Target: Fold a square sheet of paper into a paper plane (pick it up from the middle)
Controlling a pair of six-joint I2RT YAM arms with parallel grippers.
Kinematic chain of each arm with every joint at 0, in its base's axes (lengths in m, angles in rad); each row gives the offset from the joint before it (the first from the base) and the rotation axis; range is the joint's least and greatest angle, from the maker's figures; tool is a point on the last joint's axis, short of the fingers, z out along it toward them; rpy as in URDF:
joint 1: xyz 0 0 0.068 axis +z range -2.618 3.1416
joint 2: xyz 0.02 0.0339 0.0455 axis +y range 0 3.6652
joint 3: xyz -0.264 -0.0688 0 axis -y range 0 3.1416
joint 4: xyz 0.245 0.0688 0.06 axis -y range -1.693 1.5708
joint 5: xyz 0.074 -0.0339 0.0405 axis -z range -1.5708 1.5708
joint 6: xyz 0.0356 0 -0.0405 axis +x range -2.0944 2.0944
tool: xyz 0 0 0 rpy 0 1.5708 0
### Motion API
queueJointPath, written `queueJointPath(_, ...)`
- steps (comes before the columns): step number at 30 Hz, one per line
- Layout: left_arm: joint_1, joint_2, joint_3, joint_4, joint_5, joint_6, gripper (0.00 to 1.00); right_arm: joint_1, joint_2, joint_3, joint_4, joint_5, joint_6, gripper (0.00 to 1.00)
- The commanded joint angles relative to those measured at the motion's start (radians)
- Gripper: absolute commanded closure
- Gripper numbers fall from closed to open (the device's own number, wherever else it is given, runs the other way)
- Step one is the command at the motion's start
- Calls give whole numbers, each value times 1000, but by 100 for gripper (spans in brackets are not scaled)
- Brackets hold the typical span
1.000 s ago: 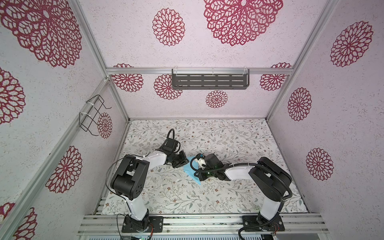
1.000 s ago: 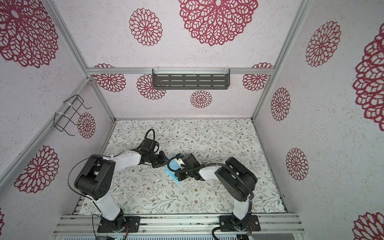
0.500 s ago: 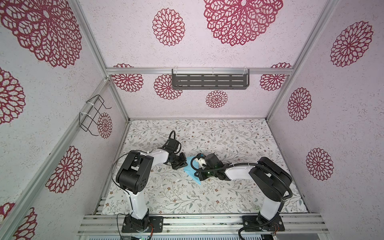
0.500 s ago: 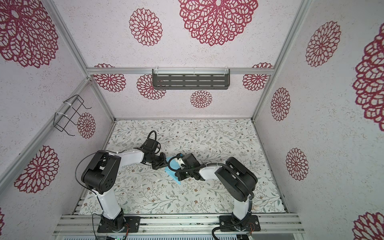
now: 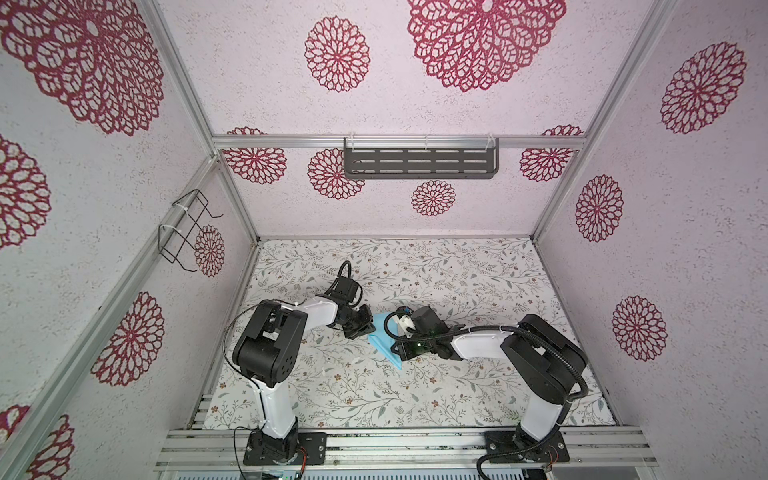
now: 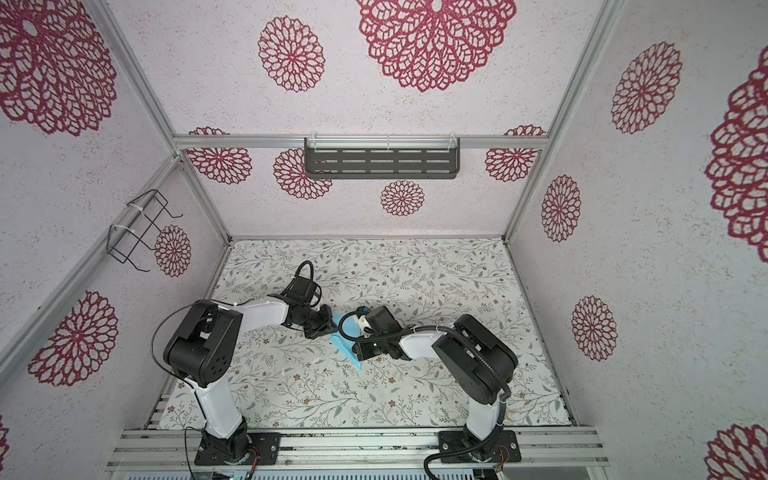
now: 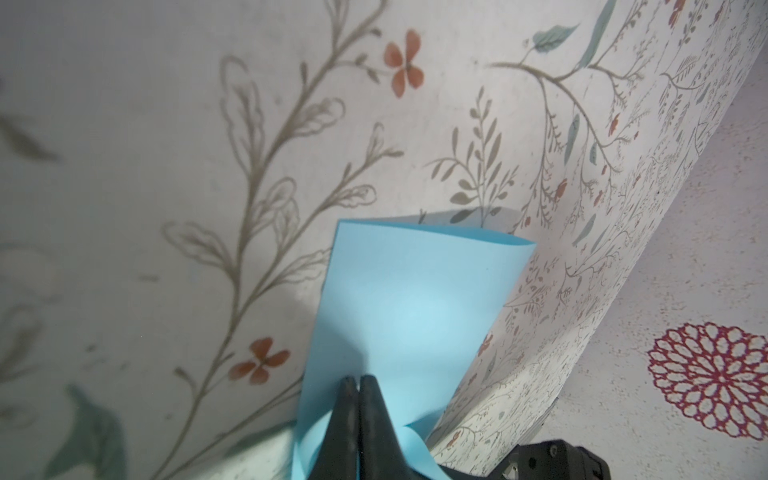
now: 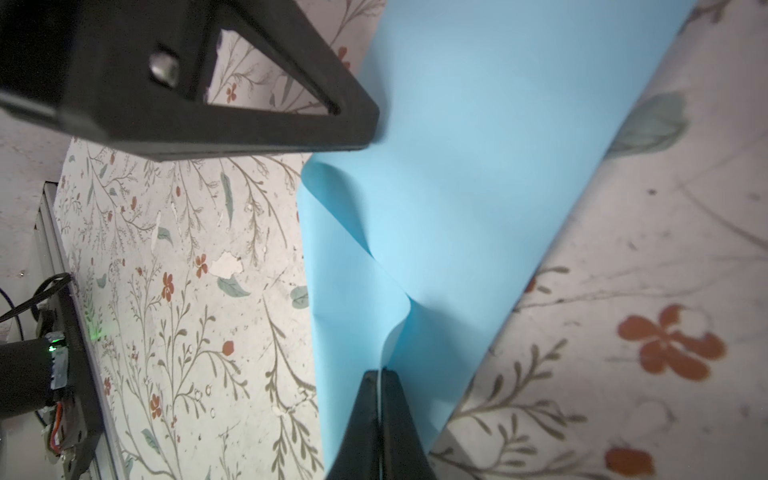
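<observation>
The square sheet of paper (image 5: 383,345) (image 6: 341,338), light blue, rests on the flowered table between both grippers at mid-table. My left gripper (image 5: 369,329) (image 6: 331,325) is shut on its left edge; in the left wrist view the paper (image 7: 415,307) curls round the closed fingertips (image 7: 358,380). My right gripper (image 5: 395,351) (image 6: 356,352) is shut on the opposite edge, and in the right wrist view the sheet (image 8: 457,174) buckles into a soft wave ahead of its tips (image 8: 380,374). The sheet is bent, not creased. No paper plane is in view.
The flowered table cover (image 5: 457,270) spreads all round the sheet. A grey slotted shelf (image 5: 419,163) hangs on the back wall and a wire rack (image 5: 185,232) on the left wall. An aluminium rail (image 5: 395,442) with both arm bases runs along the front.
The left gripper has closed on the sheet's left edge, and the left arm's elbow has shifted slightly. The right arm and its grip have stayed as they were.
</observation>
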Motion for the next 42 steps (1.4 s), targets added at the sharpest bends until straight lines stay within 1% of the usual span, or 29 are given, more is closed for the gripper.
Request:
queueJointPath(1, 3, 32, -4, -35, -14, 3, 94, -5, -3, 10, -11, -27, 10, 93)
queueJointPath(9, 3, 19, -1, -32, 0, -2, 94, -5, 17, 12, -18, -15, 10, 92)
queueJointPath(13, 2, -22, 16, -25, 23, -3, 93, -6, 25, 12, -36, 1, 5, 93)
queueJointPath(14, 2, -37, 20, -20, 27, -3, 92, -5, 26, 13, -41, 4, 4, 93)
queueJointPath(17, 3, -107, 18, 3, 34, -11, 85, -5, 27, 19, -50, 7, 0, 93)
queueJointPath(19, 1, -156, -8, 36, 48, -29, 81, -7, 30, 24, -58, 7, -1, 93)
queueJointPath(21, -4, -192, -47, 76, 63, -55, 80, -6, 32, 28, -63, 8, -2, 93)
queueJointPath(25, -31, -241, -122, 132, 83, -89, 80, -8, 37, 33, -74, 8, -1, 93)
queueJointPath(31, -93, -243, -194, 156, 61, -123, 88, -9, 41, 38, -85, 7, -1, 93)
queueJointPath(36, -103, -211, -225, 150, 29, -131, 92, -11, 45, 41, -88, 4, -1, 92)
queueJointPath(42, -110, -185, -235, 147, 12, -128, 94, -14, 49, 43, -95, 3, 0, 88)
